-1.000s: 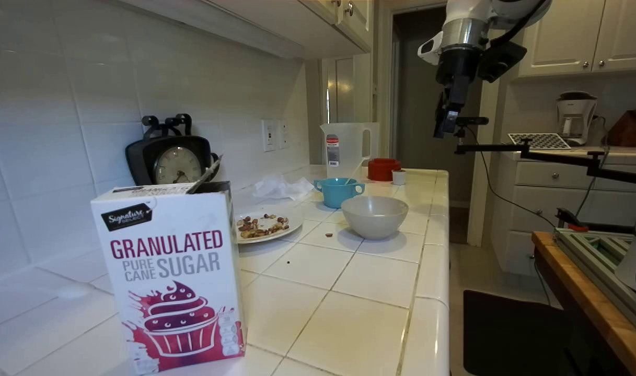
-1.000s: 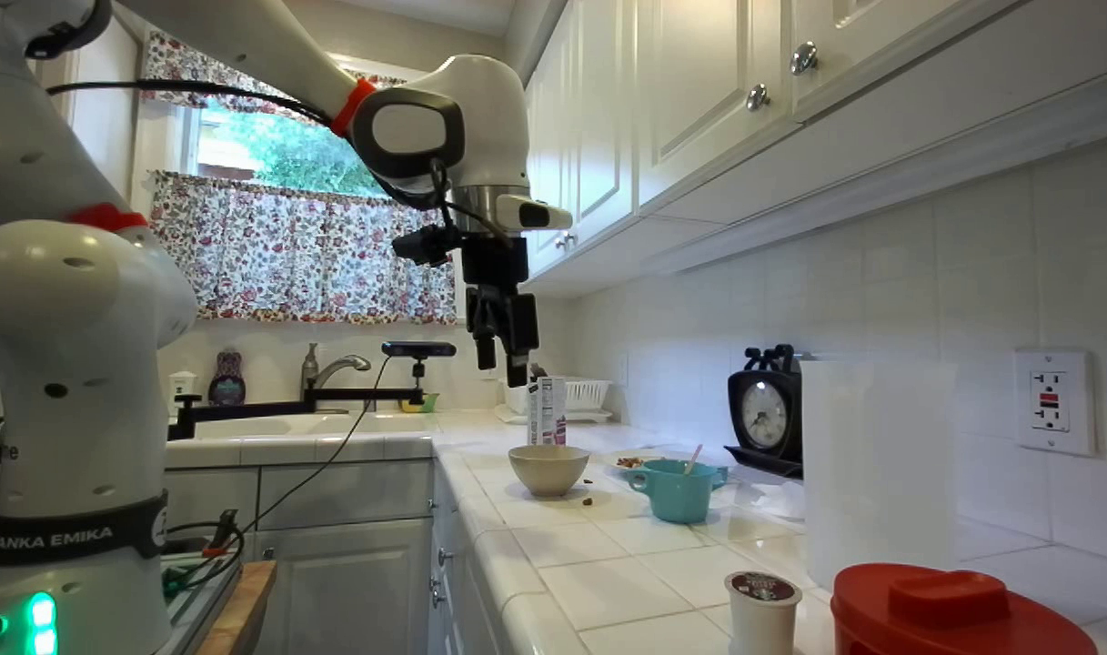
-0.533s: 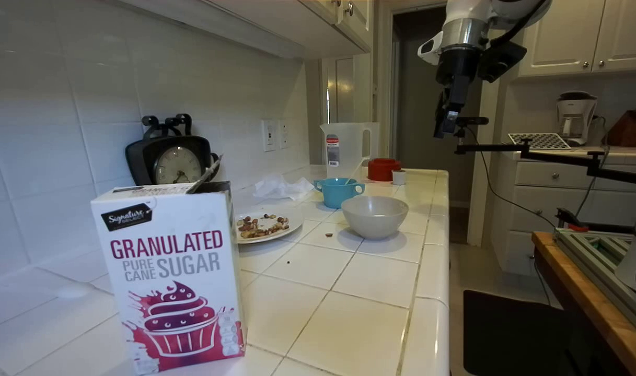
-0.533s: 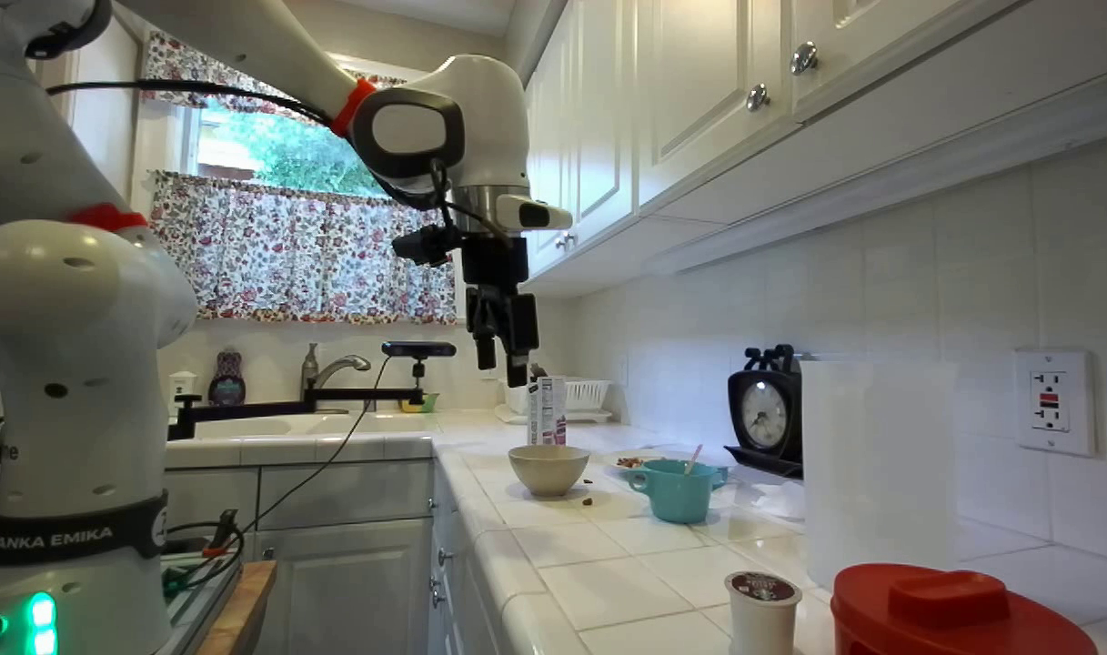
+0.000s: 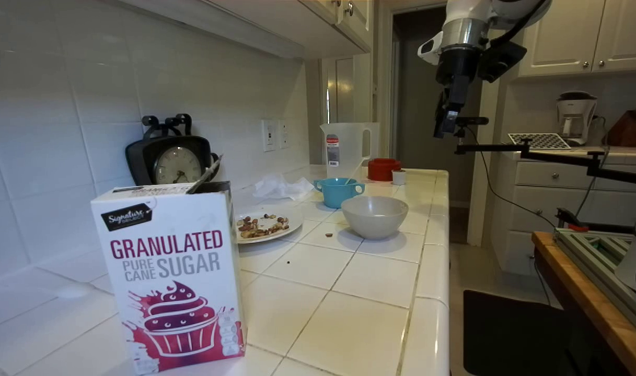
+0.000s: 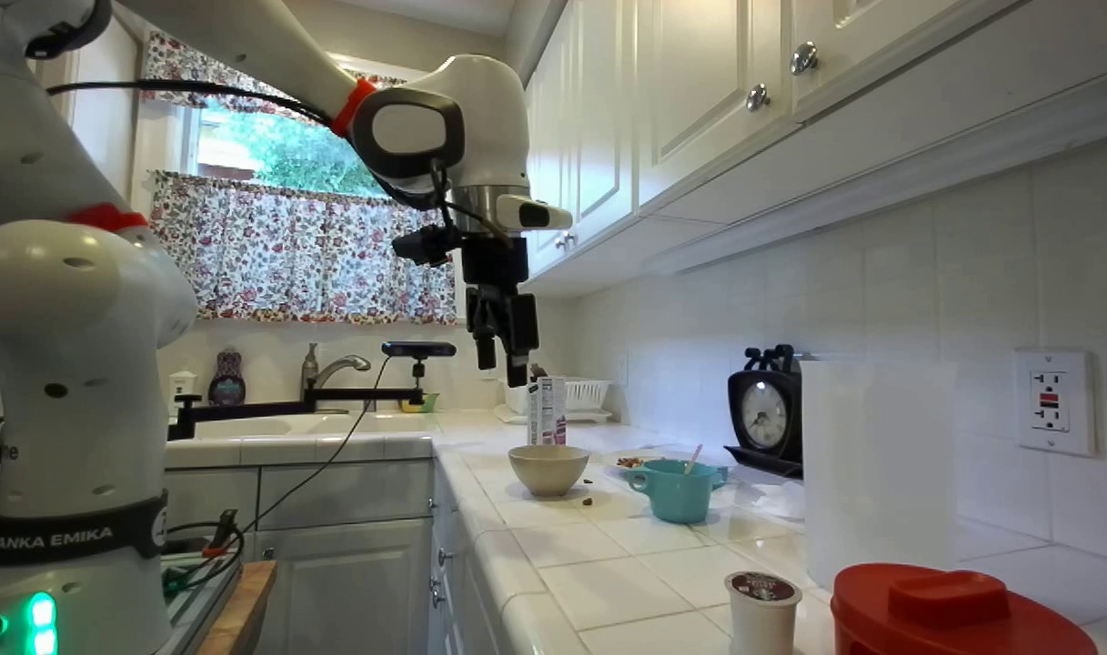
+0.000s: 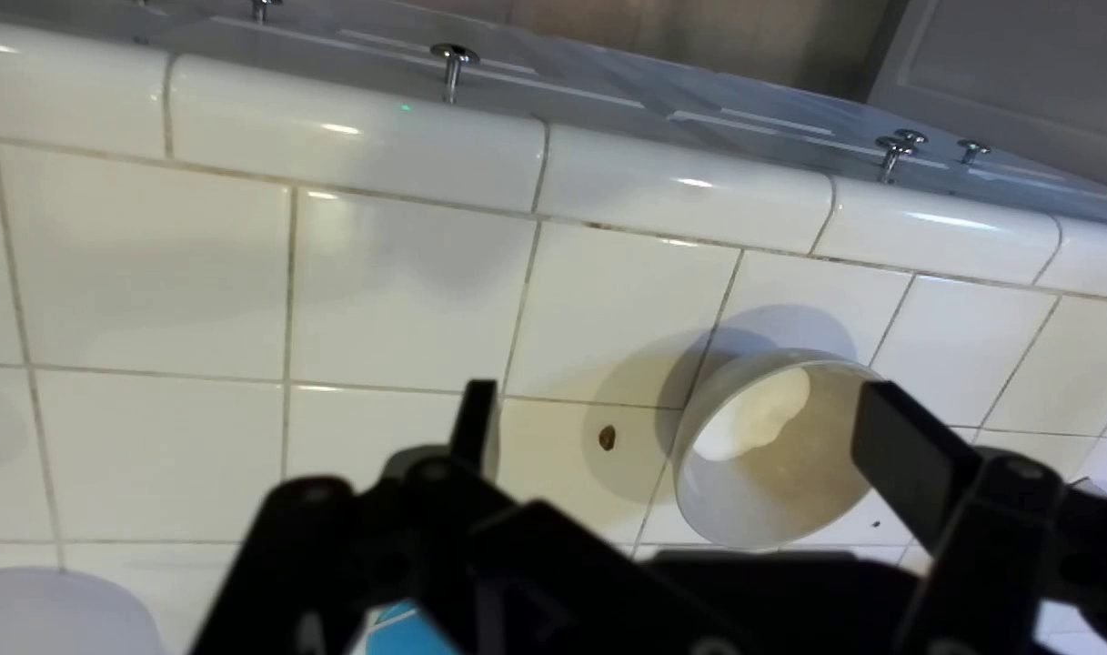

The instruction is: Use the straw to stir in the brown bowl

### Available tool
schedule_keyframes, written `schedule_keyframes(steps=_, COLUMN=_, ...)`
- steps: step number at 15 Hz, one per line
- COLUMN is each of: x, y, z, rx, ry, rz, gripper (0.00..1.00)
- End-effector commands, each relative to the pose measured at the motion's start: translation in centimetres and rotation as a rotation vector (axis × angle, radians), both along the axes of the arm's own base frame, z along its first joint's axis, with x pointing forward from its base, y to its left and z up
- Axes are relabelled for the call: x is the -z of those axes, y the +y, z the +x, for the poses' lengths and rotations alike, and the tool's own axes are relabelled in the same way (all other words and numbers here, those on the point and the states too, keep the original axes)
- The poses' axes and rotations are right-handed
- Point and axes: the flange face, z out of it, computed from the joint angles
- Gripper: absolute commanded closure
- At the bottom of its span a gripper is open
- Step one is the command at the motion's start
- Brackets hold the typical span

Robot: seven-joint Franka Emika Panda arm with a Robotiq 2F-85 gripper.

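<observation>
Gripper empty, jaws wide apart; the straw tilts up rightward from the cup in an exterior view.

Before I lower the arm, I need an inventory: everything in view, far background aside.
cup: one, light blue, on counter
straw: one, pinkish, in cup
bowl: one, whitish, on counter
plate: one, white, on counter
nuts: several, brown, on plate
crumbs: few, brown, on counter
sugar box: one, white-red, on counter
crumpled sheet: one, white, on counter
dial device: one, black, near wall
pitcher: one, translucent, on counter
lid: one, red, on counter
coffee pod: one, white, on counter
cabinets: several, white, overhead
arm: one, white, beside counter
gripper: one, black, at arm's end, open
</observation>
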Motion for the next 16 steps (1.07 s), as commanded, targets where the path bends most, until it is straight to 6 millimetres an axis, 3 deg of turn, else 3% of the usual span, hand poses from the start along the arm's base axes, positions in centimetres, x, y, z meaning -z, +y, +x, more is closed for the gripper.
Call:
schedule_keyframes(steps=1, x=-0.1, y=-0.1, z=0.1, rx=0.008, ry=-0.002, rz=0.002, gripper=0.00)
schedule_keyframes(steps=8, x=0.1, y=0.0, z=0.2, rx=0.004, ry=0.004, rz=0.000, gripper=0.00)
schedule_keyframes(steps=16, x=0.1, y=-3.0, z=2.9, rx=0.107, ry=0.040, rz=0.059, gripper=0.00)
